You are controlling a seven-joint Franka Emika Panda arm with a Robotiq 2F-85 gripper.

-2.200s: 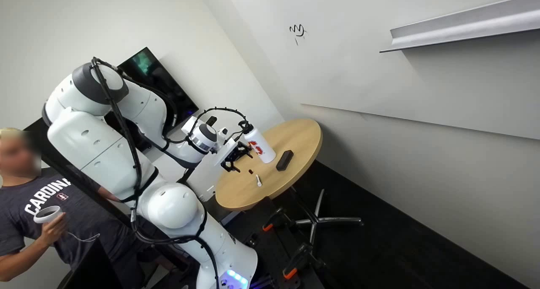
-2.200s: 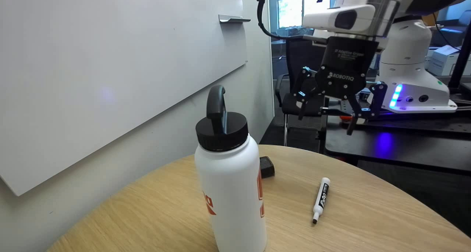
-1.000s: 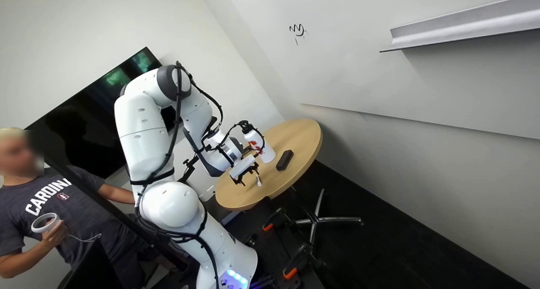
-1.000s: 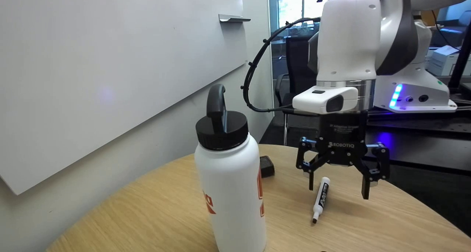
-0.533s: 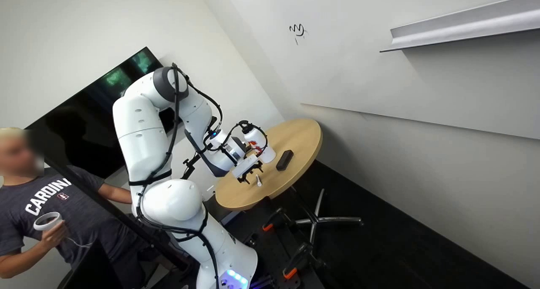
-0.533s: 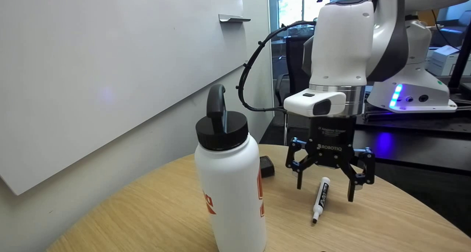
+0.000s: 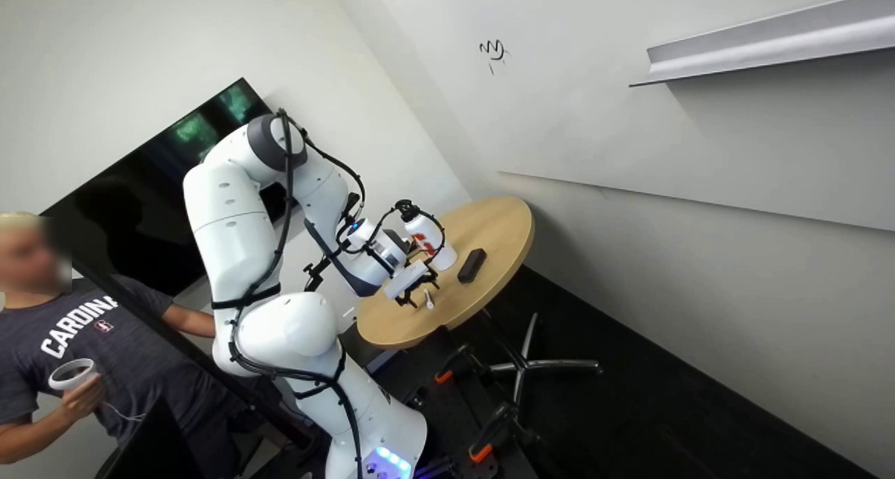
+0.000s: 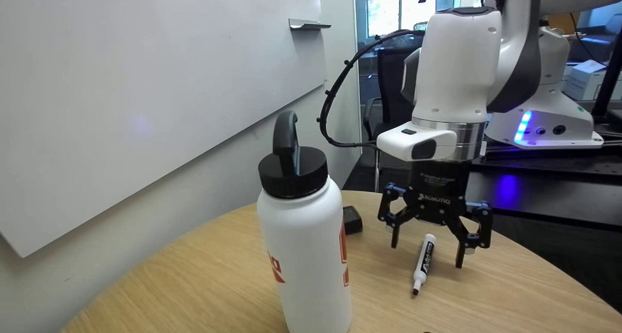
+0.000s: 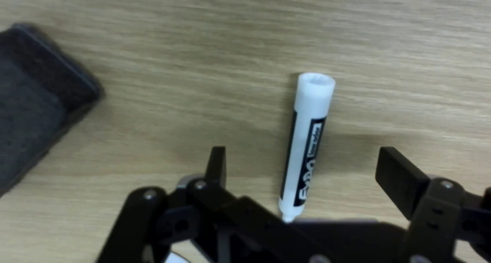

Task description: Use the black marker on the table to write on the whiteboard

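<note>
The marker (image 8: 423, 265) has a white barrel, black label and black tip; it lies on the round wooden table (image 8: 209, 274), and shows in the wrist view (image 9: 307, 140). My gripper (image 8: 426, 256) is open, pointing down over the marker. In the wrist view the marker lies between the spread fingers (image 9: 399, 178), touching neither; its tip end is hidden behind the gripper. How high the fingertips are above the table I cannot tell exactly. The whiteboard (image 8: 146, 104) is on the wall behind the table; small black scribbles (image 7: 493, 49) show on it in an exterior view.
A white bottle (image 8: 303, 245) with red marking and black lid stands on the table. A black eraser-like block (image 9: 34, 101) lies beside the marker. A metal ledge (image 7: 769, 38) juts from the whiteboard. A person (image 7: 105, 346) holding a controller stands beside the arm.
Over about two seconds my gripper has come down from higher up and turned to point down over the marker. In the last half second it has sunk slightly. The marker has not moved.
</note>
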